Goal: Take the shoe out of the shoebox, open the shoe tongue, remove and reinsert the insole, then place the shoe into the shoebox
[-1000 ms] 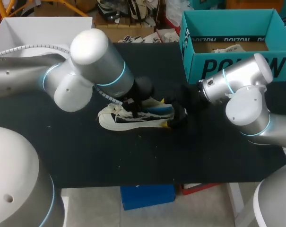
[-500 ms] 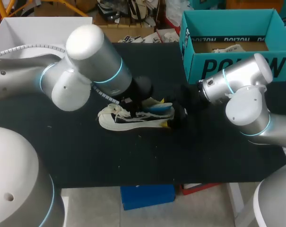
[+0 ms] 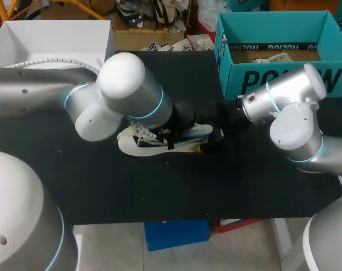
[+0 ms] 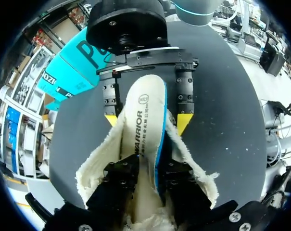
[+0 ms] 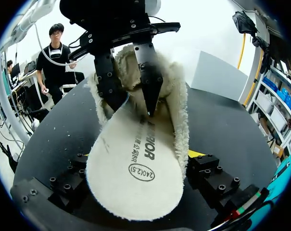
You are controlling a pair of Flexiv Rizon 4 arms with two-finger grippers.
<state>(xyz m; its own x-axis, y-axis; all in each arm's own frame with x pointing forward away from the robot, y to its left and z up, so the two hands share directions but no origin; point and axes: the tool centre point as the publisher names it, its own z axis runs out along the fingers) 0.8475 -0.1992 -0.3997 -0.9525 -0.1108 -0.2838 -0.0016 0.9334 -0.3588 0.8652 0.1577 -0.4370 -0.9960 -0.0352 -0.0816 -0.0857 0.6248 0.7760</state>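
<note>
Bending low over the table [image 3: 176, 186], the left arm [image 3: 120, 96] comes in from the side away from the shoebox [image 3: 272, 62]. The left gripper [image 4: 150, 166] is partly open at the insole [image 5: 135, 168], its fingers apart. The right arm [image 3: 289, 107] lies in front of the shoebox. The right gripper [image 4: 146, 121] is closed around the heel of the shoe [image 3: 148, 144], yellow tips pressing both fleecy sides. The count: one shoe, outside the shoebox and near its printed wall, one insole half out of it, one shoebox, two arms.
</note>
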